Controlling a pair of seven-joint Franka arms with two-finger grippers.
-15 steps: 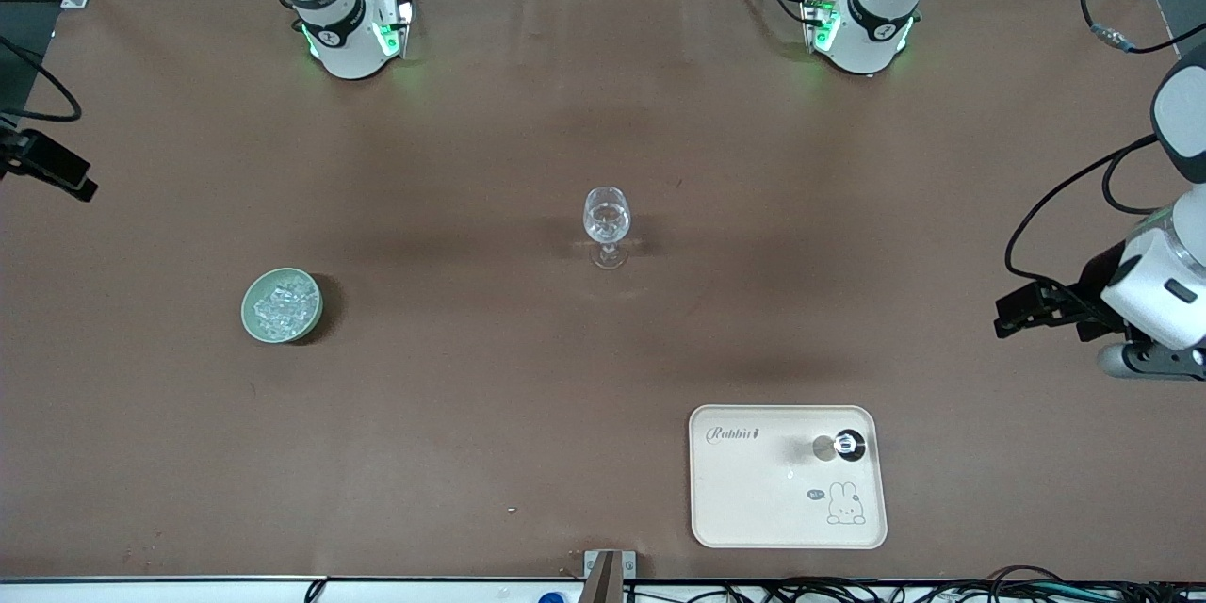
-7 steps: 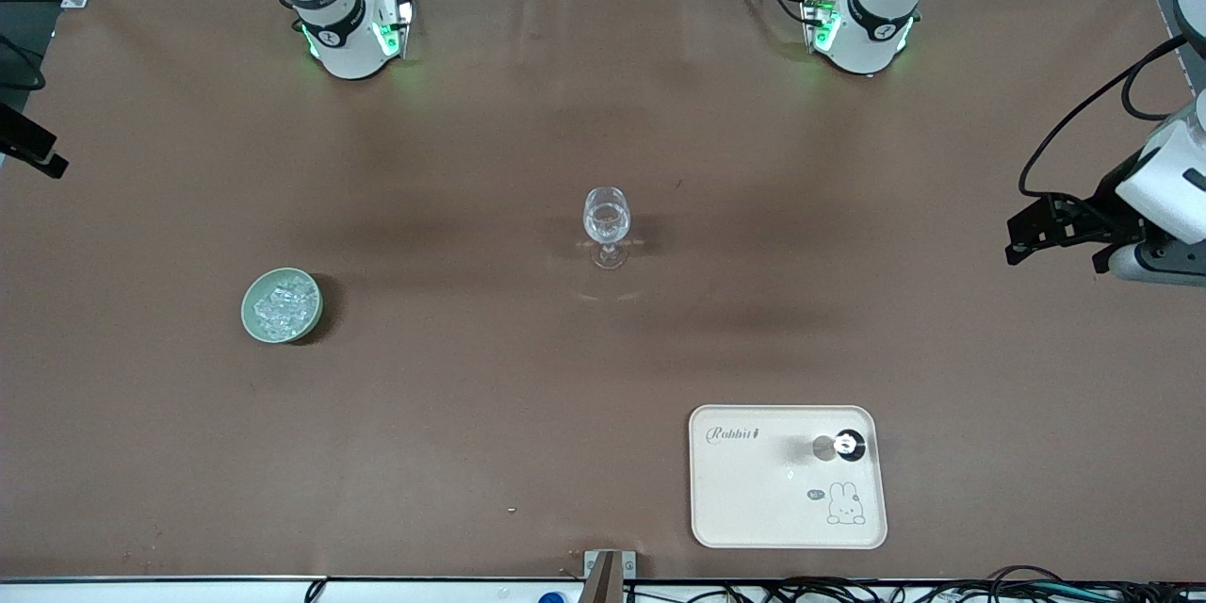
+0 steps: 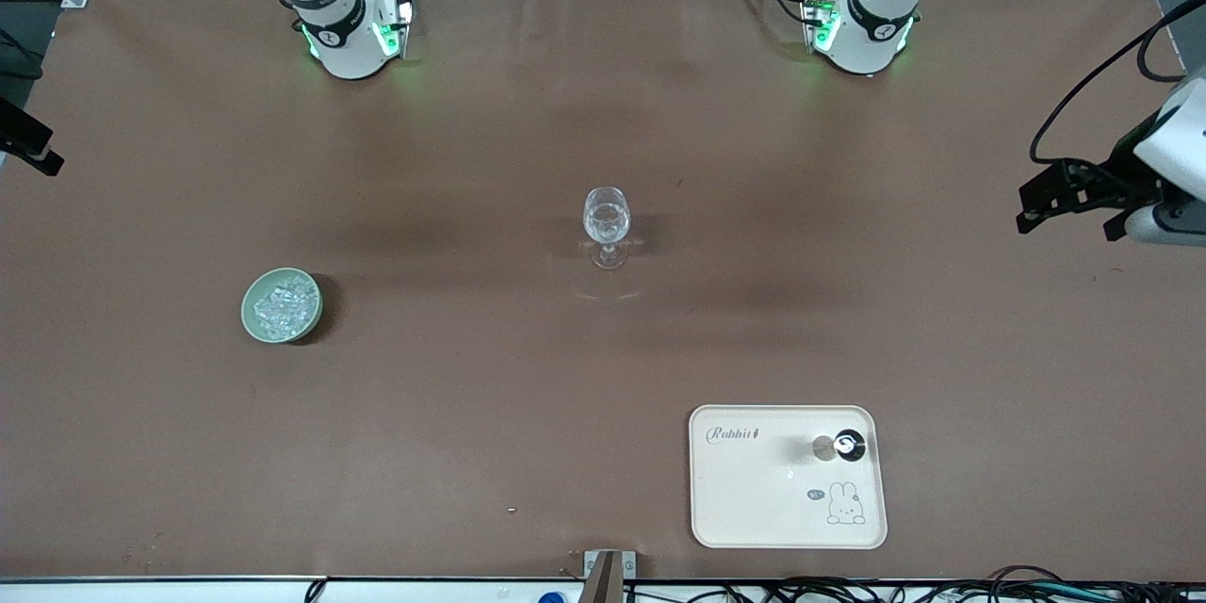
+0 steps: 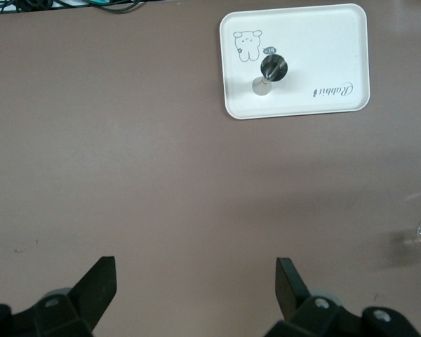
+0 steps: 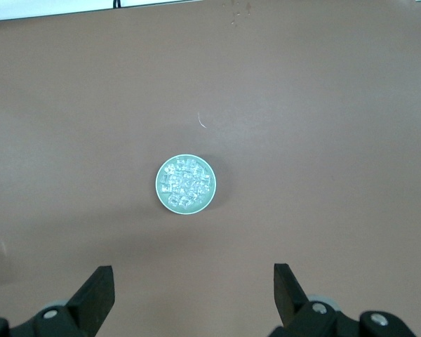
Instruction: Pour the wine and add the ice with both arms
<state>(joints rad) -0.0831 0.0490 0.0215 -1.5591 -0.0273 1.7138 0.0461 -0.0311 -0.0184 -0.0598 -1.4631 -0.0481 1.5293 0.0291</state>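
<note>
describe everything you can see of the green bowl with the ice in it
The small round pale green bowl stands upright on the brown table, toward the right arm's end and a little nearer the front camera than the clear stemmed wine glass. It looks like smooth ceramic or plastic. A heap of small clear glassy ice cubes fills it about to the rim. Nothing else touches it.

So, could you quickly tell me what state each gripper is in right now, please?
Left gripper: open, holding nothing, up over the table's left-arm end.
Right gripper: open, holding nothing, high over the bowl of ice.
</note>
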